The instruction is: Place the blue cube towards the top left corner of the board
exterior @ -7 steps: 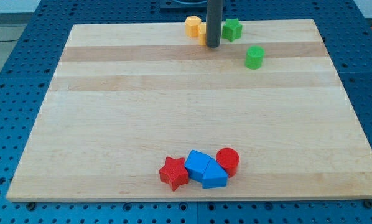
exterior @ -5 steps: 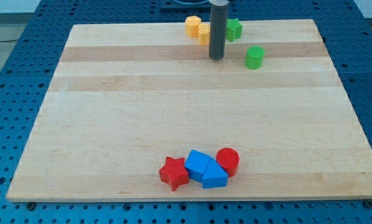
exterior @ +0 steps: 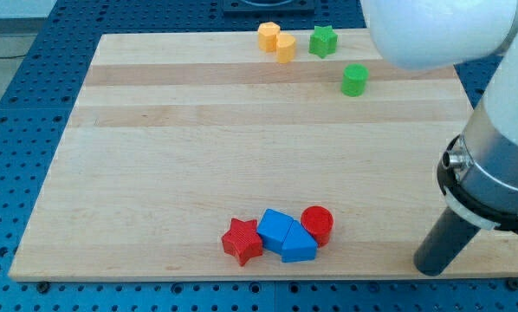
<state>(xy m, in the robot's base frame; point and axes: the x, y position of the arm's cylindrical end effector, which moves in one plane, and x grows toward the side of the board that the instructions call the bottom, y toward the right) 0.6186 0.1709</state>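
Tabletop [exterior: 155, 156]: a pale wooden board set on a blue perforated base; it carries every block.
My arm [exterior: 493, 165]: the white and grey body fills the right side of the view, from the far edge down to the near right part of the tabletop.
My tool: a straight dark rod with nothing to open or close, and it has hold of nothing.
My tip [exterior: 430, 269]: down at the near right of the tabletop, well apart from every block, with the red cylinder the closest one, off to its left.
Blue cube [exterior: 276, 229]: near the near edge, a little right of centre, in the middle of a tight cluster, touching the blue triangular block on its right.
Blue triangular block [exterior: 299, 245]: just right of and slightly nearer than the blue cube.
Red star [exterior: 242, 240]: at the left end of the cluster, against the blue cube.
Red cylinder [exterior: 317, 224]: at the right end of the cluster, against the blue triangular block.
Green cylinder [exterior: 354, 79]: alone, far right of centre.
Green star [exterior: 323, 40]: at the far edge, right of the two yellow blocks.
Yellow blocks [exterior: 276, 41]: two, touching each other at the far edge; I cannot tell their shapes for sure.
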